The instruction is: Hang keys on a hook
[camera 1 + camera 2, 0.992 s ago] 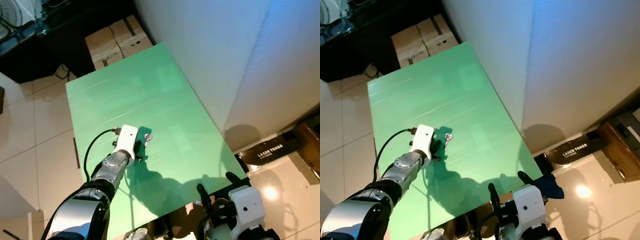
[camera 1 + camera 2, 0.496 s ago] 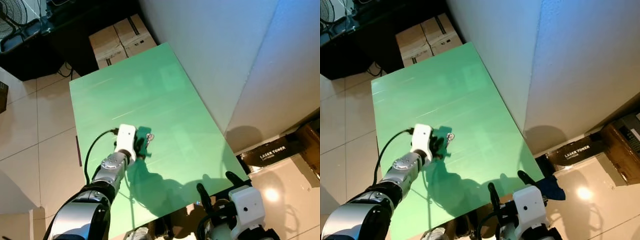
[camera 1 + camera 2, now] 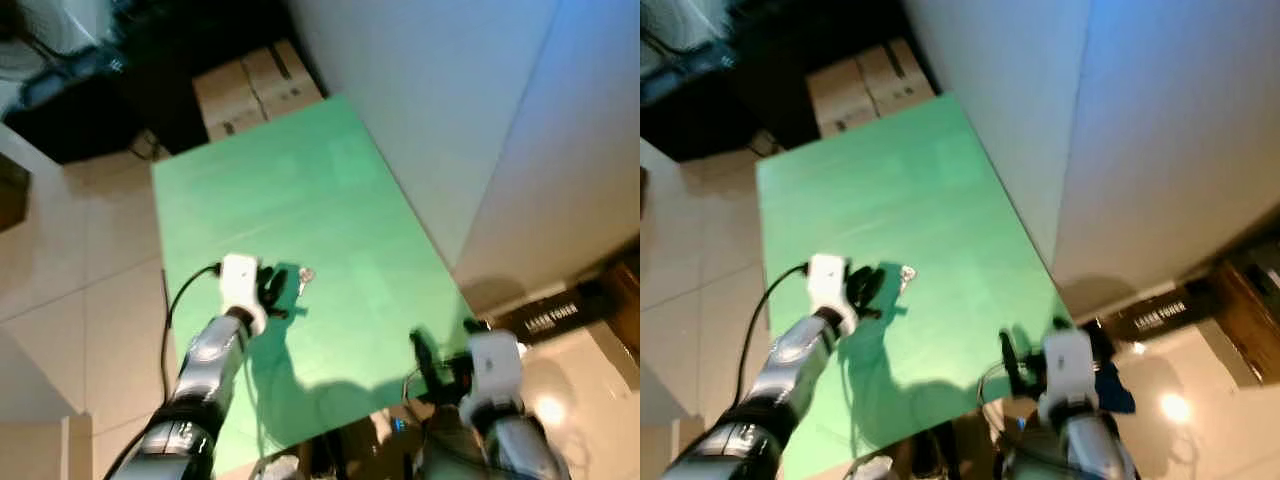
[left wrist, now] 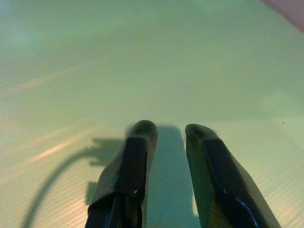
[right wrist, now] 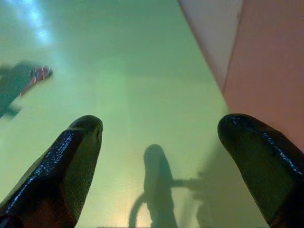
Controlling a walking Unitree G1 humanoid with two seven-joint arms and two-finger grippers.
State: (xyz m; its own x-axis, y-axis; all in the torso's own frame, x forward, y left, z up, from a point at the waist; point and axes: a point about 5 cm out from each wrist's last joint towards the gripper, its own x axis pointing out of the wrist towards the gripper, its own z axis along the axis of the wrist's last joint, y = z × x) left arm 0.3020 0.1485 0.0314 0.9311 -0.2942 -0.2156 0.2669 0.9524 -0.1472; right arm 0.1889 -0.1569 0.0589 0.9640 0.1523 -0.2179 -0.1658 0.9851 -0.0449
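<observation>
The keys (image 3: 305, 278) are a small silver bunch lying flat on the green table (image 3: 330, 180), near its middle. My left gripper (image 3: 272, 290) is rising over the table just left of the keys, apart from them. In the left wrist view its fingers (image 4: 137, 142) stand a narrow gap apart with bare green table between them. My right gripper (image 3: 445, 345) hovers wide open over the table's near right corner. In its wrist view the keys (image 5: 40, 73) lie far ahead, past the fingertips (image 5: 80, 137).
A white wall (image 3: 450, 100) runs along the table's right edge. Cardboard boxes (image 3: 255, 85) stand beyond the far end. A black toner box (image 3: 555, 315) lies on the tiled floor at right. The pictures are blurred.
The camera has shifted and blurred. My right gripper has sunk forward over the table's near right corner. My left gripper has risen beside the keys.
</observation>
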